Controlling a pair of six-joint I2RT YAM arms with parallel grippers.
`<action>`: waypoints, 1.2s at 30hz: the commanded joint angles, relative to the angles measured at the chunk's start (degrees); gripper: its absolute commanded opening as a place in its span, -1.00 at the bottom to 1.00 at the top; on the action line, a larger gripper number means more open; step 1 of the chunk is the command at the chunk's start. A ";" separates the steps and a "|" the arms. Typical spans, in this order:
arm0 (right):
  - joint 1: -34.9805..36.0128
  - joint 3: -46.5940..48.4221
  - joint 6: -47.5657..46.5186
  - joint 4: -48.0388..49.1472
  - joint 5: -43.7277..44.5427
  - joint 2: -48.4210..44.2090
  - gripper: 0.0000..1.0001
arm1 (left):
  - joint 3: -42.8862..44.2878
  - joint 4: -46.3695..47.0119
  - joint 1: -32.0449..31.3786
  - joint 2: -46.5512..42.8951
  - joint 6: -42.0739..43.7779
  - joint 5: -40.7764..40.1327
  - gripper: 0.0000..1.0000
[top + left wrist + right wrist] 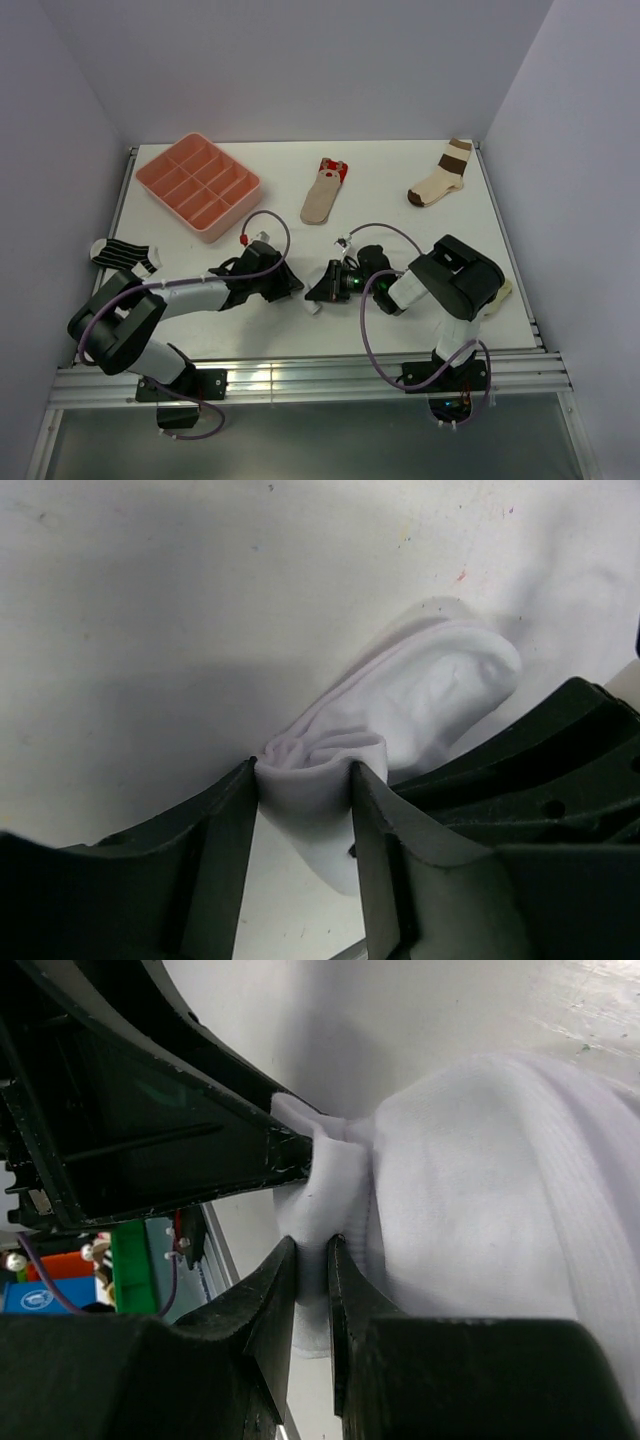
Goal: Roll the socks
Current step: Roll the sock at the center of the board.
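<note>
The white sock (313,303) lies on the bench (390,170) in the lower middle of the top view, mostly hidden between the 2 arms that meet over it. In the left wrist view the left pincer (305,770) has its 2 fingers (235,810) pressed against either side of a bunched, wrinkled end of this sock, with the fabric filling the gap between them. The rest of the sock spreads toward the upper right of that frame, flat on the bench. In the right wrist view the right pincer (312,1245) is nearly closed, with a thin fold of the same white fabric caught between its tips. The bulk of the sock swells to the right of the frame, and the black body at the upper left, touching the fold, looks to be the other pincer. In the top view the tan sock (320,198) with its red end lies in the upper middle, well apart from the arms. The striped sock (125,255) lies at the left edge beside the left arm. A pink tray (237,213) sits at the upper left and a cream sock (440,180) with brown bands at the upper right.
</note>
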 commanded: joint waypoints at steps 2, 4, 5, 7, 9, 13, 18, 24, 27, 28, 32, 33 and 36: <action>0.12 -2.24 -7.55 -17.64 5.63 -0.68 -0.85 | 1.89 -9.27 -1.41 5.72 0.86 -1.29 -0.14; 0.21 -1.97 -9.30 -20.19 7.39 -3.14 -0.67 | 4.00 -11.72 -1.77 7.22 1.21 -1.91 -0.19; 0.12 -1.97 -9.83 -21.25 8.18 -4.37 -0.59 | 4.79 -14.00 -1.94 8.70 1.73 -2.00 -0.22; 0.29 -1.62 -12.19 -25.80 11.59 -9.11 -0.34 | 6.99 -16.38 -2.12 10.38 2.17 -2.09 -0.24; 1.52 -0.49 -14.13 -30.03 15.03 -15.15 -0.18 | 9.00 -19.46 -2.38 11.00 3.23 -4.01 -0.27; 5.91 0.93 -18.35 -39.68 28.11 -25.28 0.04 | 12.96 -24.47 -2.91 12.58 4.37 -5.86 -0.29; 13.73 4.00 -20.73 -45.86 46.21 -33.20 0.15 | 17.97 -29.22 -4.31 13.81 6.22 -8.41 -0.29; 21.56 8.92 -23.28 -50.17 55.72 -31.03 0.15 | 21.66 -32.65 -5.81 15.57 6.92 -9.73 -0.28; 25.16 11.29 -24.07 -51.14 59.25 -28.03 0.15 | 22.46 -33.45 -6.51 16.10 6.83 -10.08 -0.28; 25.95 11.91 -24.16 -51.58 60.91 -27.24 0.15 | 22.64 -33.45 -6.69 16.19 6.83 -10.17 -0.28; 29.38 15.07 -24.51 -52.19 64.08 -23.20 0.14 | 22.81 -33.88 -7.30 16.36 6.57 -10.35 -0.28; 30.34 15.51 -24.51 -52.28 64.61 -21.62 0.13 | 22.90 -33.89 -7.39 16.36 6.57 -10.35 -0.28; 32.02 17.18 -23.99 -53.34 67.24 -17.76 0.08 | 22.90 -34.06 -7.66 16.28 6.39 -10.52 -0.28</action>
